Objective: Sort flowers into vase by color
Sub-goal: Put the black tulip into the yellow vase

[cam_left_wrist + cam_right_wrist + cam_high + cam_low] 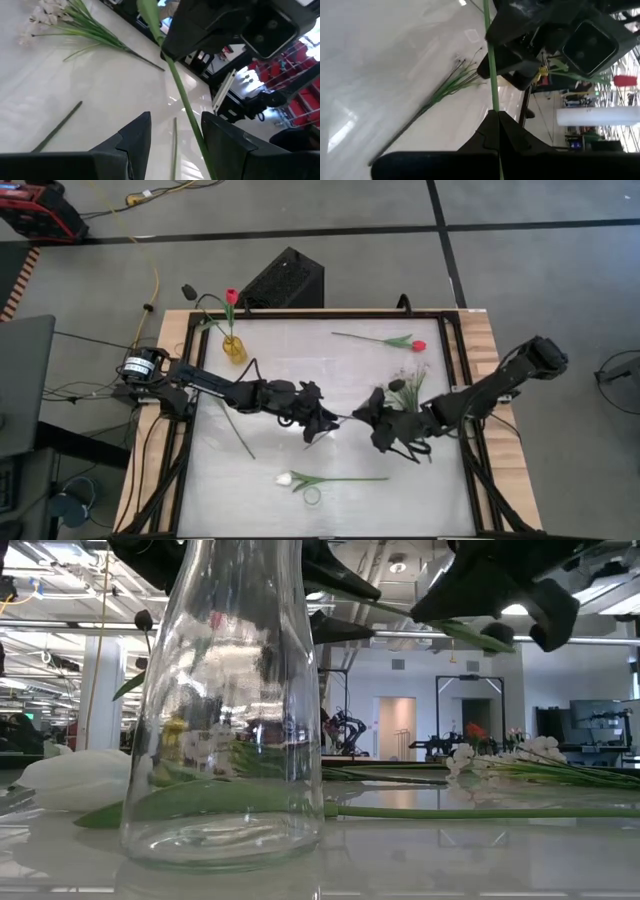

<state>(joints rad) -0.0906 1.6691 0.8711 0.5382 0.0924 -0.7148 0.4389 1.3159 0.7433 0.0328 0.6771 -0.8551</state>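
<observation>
Your two arms meet over the middle of the desk (300,350). The right claw (372,412) is clenched on a thin green stem (493,85); in its wrist view the two dark fingers (492,131) pinch together with the stem running straight out between them. The left claw (325,420) sits just across from it, released, its fingers (134,135) standing apart with the same stem passing between them, close to one finger; you cannot tell whether it touches.

Look around the desk for the rest of the flowers. A red tulip (418,346) lies flat near the far right corner, its stem pointing left. A white tulip (285,478) lies near the front edge with its stem stretching right. A sprig of tiny white blossoms (42,11) lies beside the right arm, with the head of the dark tulip (397,385) in your right claw held up in the air near it. One loose bare stem (238,430) lies at a slant under the left arm.

At the far left corner a small yellow vase (234,348) stands upright, holding a red tulip (232,297) and a dark tulip (187,291). A clear glass vase (228,700) stands at the front edge, close to the low camera, with the white tulip lying just behind it.
</observation>
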